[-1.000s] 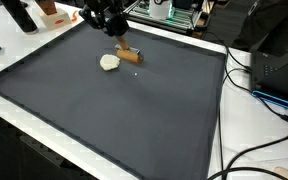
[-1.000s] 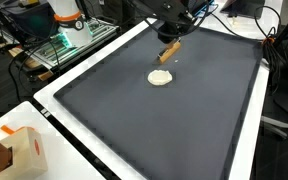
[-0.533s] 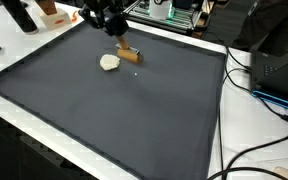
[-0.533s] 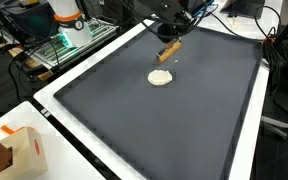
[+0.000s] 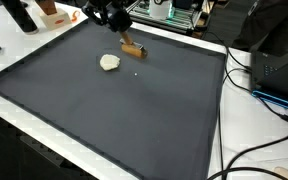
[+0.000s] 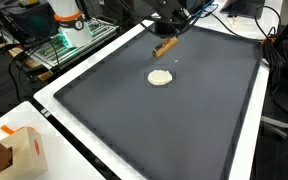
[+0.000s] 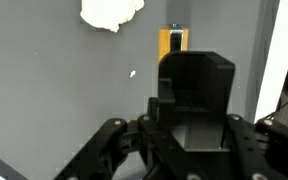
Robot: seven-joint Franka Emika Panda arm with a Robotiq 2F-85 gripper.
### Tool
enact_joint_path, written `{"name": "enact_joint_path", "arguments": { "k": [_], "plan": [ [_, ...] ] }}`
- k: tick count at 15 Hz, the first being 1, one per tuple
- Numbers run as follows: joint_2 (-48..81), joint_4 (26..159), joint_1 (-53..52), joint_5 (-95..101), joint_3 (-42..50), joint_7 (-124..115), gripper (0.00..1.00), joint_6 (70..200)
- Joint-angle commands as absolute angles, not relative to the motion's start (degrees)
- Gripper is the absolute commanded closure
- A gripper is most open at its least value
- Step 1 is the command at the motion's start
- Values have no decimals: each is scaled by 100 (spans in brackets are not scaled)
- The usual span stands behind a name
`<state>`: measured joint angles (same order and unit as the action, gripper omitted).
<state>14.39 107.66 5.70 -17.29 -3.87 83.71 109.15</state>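
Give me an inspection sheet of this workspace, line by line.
Surface: dark mat lying flat on a white table.
Job's things: brown roller, tilted, at the claw's tip near the mat's far edge; white lump on the mat close by, not touching it.
Clutter: small white speck on the mat.
Grippers: claw appears shut on the brown roller's upper end; fingers hard to make out.
Cables: black cables on the table, off the mat.
Surroundings: cardboard box at a table corner; black equipment beside the table.
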Motion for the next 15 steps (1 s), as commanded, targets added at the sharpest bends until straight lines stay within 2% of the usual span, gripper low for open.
{"name": "enact_joint_path", "arguments": {
  "k": [1, 15],
  "plan": [
    [1383, 10668, 506, -1589, -320, 8242, 76, 10648],
    [1209, 10749, 354, -650, -327, 8149, 76, 11668]
  ]
}}
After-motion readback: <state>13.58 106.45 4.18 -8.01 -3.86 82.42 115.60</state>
